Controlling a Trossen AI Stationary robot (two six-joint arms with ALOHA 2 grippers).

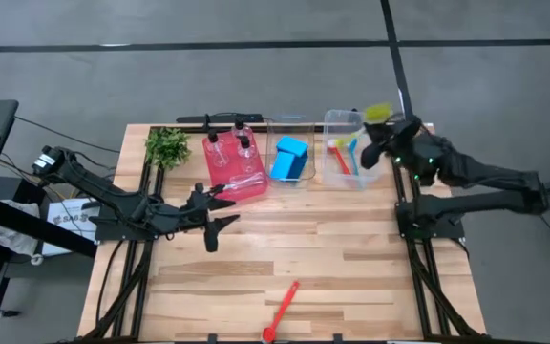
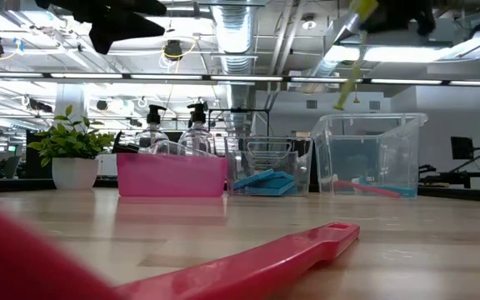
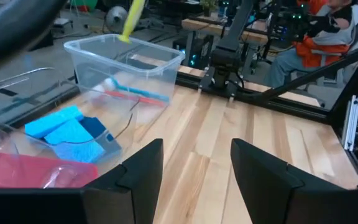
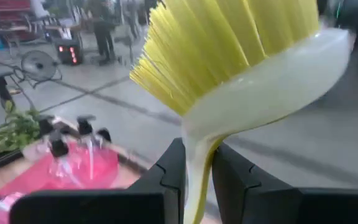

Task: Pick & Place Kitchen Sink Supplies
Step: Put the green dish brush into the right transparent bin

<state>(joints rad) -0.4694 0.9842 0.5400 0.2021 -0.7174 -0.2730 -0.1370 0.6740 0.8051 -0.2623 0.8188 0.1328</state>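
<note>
My right gripper (image 1: 382,139) is shut on a yellow-green brush (image 4: 241,56) above the right-hand clear bin (image 1: 351,170), which holds a red and a blue brush (image 1: 344,153). The brush's handle (image 2: 348,75) hangs over that bin (image 2: 373,154). My left gripper (image 1: 214,216) is open and empty over the table, near the red bin (image 1: 237,177) that holds clear pump bottles (image 2: 173,129). Blue sponges (image 1: 291,158) lie in the middle clear bin. A red brush (image 1: 282,311) lies flat on the table near its front edge. My right gripper pinches the brush's neck (image 4: 197,158), just below the bristle head, between its two fingers (image 4: 171,171). The head (image 1: 378,113) sticks out past the fingertips. The handle hangs down below the gripper at a slight slant, its free end (image 2: 340,105) clear above the bin.
A leafy plant in a white pot (image 1: 167,145) stands at the far left by the red bin. The three bins stand in a row along the far edge. A person in orange (image 3: 328,31) sits beyond the table's right side.
</note>
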